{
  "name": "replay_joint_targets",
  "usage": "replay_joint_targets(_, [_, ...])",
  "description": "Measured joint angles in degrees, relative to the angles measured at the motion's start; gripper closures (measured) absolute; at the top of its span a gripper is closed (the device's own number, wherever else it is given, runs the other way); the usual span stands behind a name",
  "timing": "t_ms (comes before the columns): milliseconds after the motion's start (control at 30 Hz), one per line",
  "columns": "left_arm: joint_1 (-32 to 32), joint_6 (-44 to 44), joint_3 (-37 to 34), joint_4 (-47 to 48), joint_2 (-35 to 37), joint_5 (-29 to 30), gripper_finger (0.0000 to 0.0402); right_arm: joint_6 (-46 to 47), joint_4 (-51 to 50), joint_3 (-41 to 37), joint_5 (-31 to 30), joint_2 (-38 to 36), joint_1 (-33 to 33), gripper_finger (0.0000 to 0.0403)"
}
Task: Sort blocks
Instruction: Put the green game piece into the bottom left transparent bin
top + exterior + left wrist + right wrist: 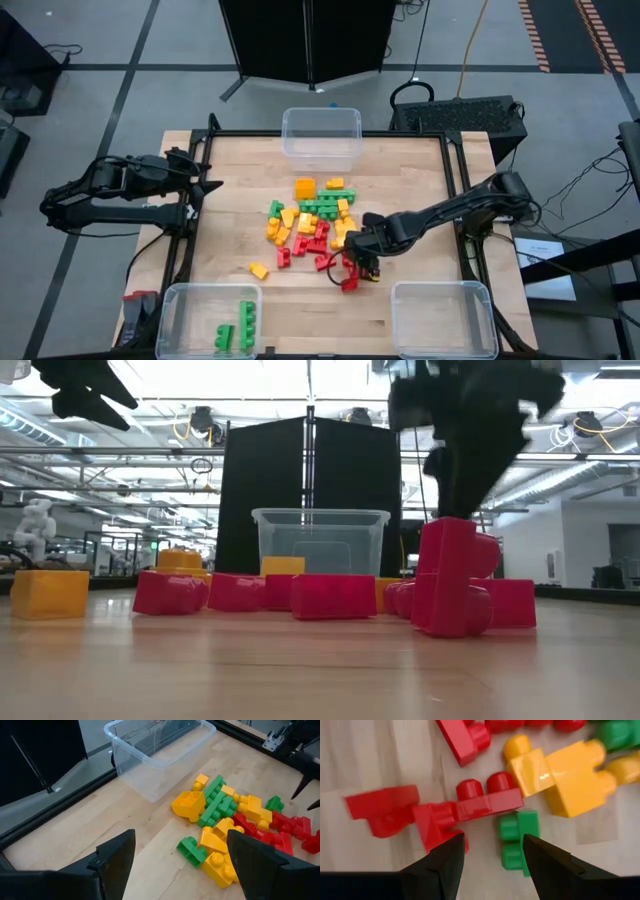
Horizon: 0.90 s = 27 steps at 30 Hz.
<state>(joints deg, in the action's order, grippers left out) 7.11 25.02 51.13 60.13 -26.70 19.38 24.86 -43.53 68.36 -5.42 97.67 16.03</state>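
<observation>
I find the blocks, small studded plastic toy bricks in green, red and yellow-orange (310,222), lying mostly in one loose pile at the middle of the wooden table (420,180).

The right gripper (362,262) hangs at the near right edge of that pile, directly over a small green brick. The wrist camera shows its two dark fingers (445,862) set moderately apart with nothing clamped between them. The small green brick (517,840) lies on the wood under the gap, and a red brick (470,807) lies just beyond the fingertips.

The left gripper (208,185) waits well to the left of the pile, at the table's edge, with its fingers spread wide and empty.

Beyond the pile stands a clear plastic rectangular bin (322,118). To the pile's near left, a second clear bin (175,300) contains a few green bricks (237,325). To its near right is a third clear bin (445,292).
</observation>
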Motion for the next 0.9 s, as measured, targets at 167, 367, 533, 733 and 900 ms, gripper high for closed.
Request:
replay_joint_targets(167, [0.00,0.02,0.00,0.01,0.00,0.02,0.0114,-0.41,2.93,-3.21,0.84,1.97,-0.30,0.0201])
replay_joint_targets(367, [0.00,0.02,0.00,0.01,-0.02,0.20,0.0114,-1.58,3.15,-3.17,0.53,2.47,-1.18,0.0141])
replay_joint_targets(533, [0.00,-0.32,0.00,0.01,0.00,0.23,0.0114,-2.02,2.37,-3.17,0.66,2.47,-1.45,0.0090])
replay_joint_targets(733, [-0.02,-0.32,0.00,0.01,-0.02,0.54,0.0114,-5.06,2.02,-3.75,-0.53,2.49,-3.81,0.0086])
replay_joint_targets(900, [0.00,-0.33,0.00,0.01,0.00,0.66,0.0114,-5.00,3.91,-7.28,-0.20,2.54,-6.35,0.0093])
